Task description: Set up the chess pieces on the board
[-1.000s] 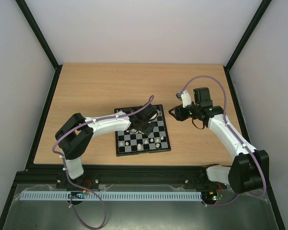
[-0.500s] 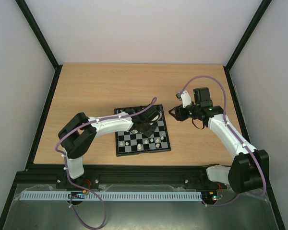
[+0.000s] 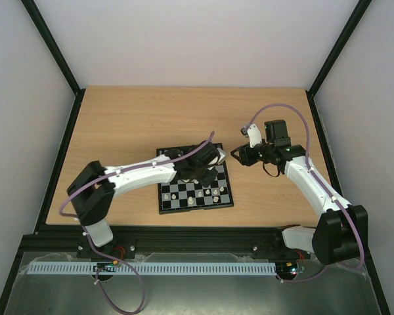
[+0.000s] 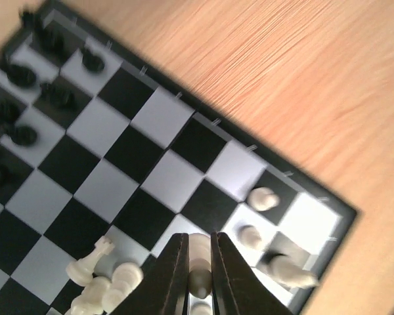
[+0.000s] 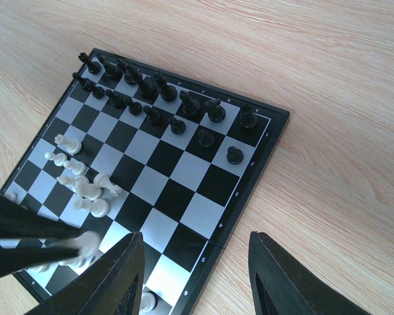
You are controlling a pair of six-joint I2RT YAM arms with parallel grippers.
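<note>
The board [image 3: 197, 207] lies mid-table, and my left gripper [image 3: 207, 173] hovers over its right half. In the left wrist view that gripper [image 4: 198, 270] is shut on a cream-white chess piece [image 4: 199, 257], held just above the board [image 4: 161, 115]. A cluster of white pieces [image 4: 108, 283] lies left of the fingers, some toppled, and three more white pieces [image 4: 262, 197] stand near the corner. Black pieces [image 5: 164, 92] line the opposite side of the board [image 5: 184, 174]. My right gripper [image 5: 194, 237] is open with nothing in it, above the board's right edge.
Bare wooden table [image 3: 131, 118] surrounds the board, framed by a black rail [image 3: 64, 164] and white walls. The right arm [image 3: 308, 180] reaches in from the right, its gripper [image 3: 237, 156] just beside the board's far right corner.
My left gripper has closed onto the white piece. The left arm has stretched further right over the board, with its elbow dropping lower. The right arm has not moved.
</note>
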